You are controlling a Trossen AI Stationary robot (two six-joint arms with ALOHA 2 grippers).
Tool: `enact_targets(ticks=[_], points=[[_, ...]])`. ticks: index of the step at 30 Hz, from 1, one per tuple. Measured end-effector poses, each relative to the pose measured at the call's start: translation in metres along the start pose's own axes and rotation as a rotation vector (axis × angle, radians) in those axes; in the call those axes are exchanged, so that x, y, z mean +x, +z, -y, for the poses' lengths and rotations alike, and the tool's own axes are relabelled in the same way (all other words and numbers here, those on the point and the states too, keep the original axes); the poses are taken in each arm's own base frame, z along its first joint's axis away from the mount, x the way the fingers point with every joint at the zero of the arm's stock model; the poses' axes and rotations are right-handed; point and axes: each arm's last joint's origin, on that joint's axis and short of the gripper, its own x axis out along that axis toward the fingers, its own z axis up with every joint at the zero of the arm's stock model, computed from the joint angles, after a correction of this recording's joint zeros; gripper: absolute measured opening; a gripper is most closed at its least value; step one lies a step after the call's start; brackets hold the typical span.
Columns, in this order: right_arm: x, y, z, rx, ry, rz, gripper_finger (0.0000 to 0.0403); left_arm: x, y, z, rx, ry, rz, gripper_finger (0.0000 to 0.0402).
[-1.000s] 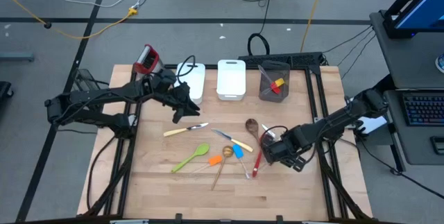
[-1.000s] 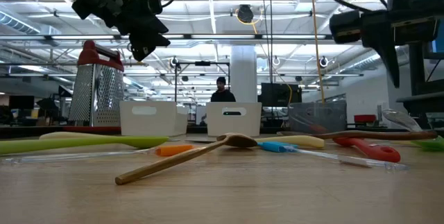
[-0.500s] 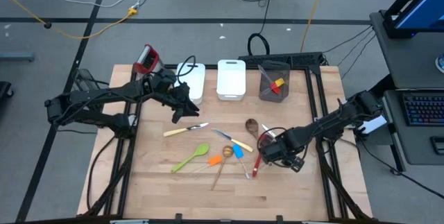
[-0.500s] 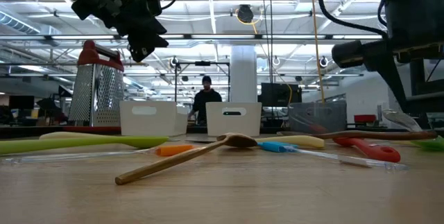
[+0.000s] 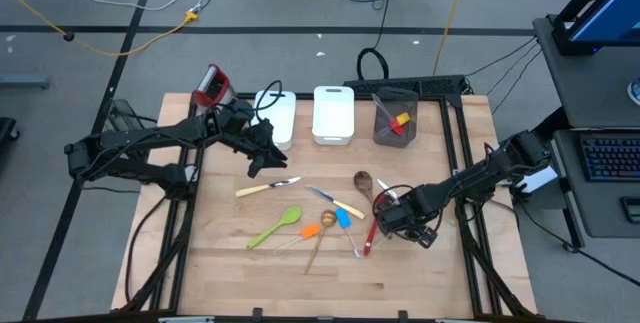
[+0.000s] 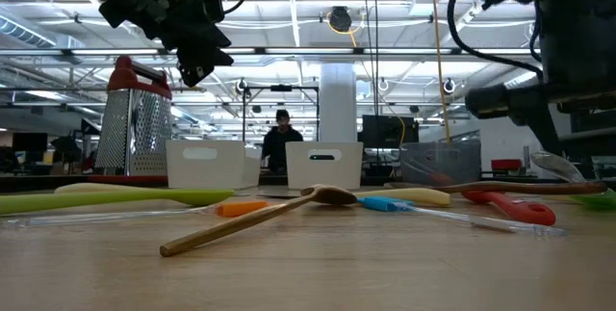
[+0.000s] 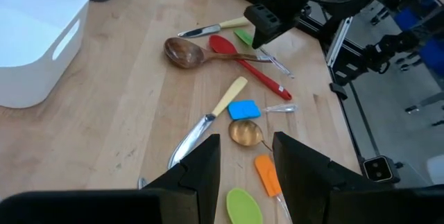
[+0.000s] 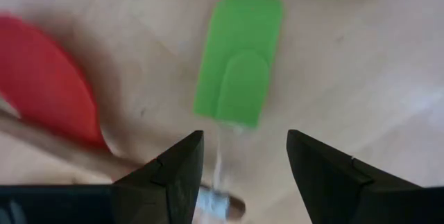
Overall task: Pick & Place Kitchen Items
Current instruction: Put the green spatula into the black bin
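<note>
**Right gripper low over a green spatula, fingers apart**

The right gripper (image 5: 400, 225) is low over the table, just beside the red spoon (image 5: 373, 231), on the side away from the rest of the utensils. Its wrist view shows why it is there: a small green spatula (image 8: 238, 57) lies right in front of the two fingers (image 8: 168, 172), and its clear handle runs toward the gap between them. The fingers stand wide and hold nothing. I judge that the gripper is lined up like this to close on the thin handle, which is easier to pinch than the flat blade. The bowl of the red spoon lies very near the green blade, so the grip could also catch or push it.

The left gripper (image 5: 262, 155) waits in the air, well apart from the red spoon and near the first white bin (image 5: 281, 115). Its fingers are partly open and empty.

The other utensils lie loose on the table beyond the red spoon: a wooden spoon (image 5: 363, 182) just beside it, then a blue spatula (image 5: 343, 219), an orange spatula (image 5: 310, 231), a green spoon (image 5: 276, 228) and a cream knife (image 5: 264, 188).
</note>
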Motion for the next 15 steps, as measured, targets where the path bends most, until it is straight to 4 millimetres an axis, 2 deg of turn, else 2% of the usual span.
enact_targets(ticks=[15], points=[[0.022,0.009,0.0,-0.055,0.044,-0.077,0.02,0.0,0.0,0.0,-0.018,0.0,0.0,0.0136]])
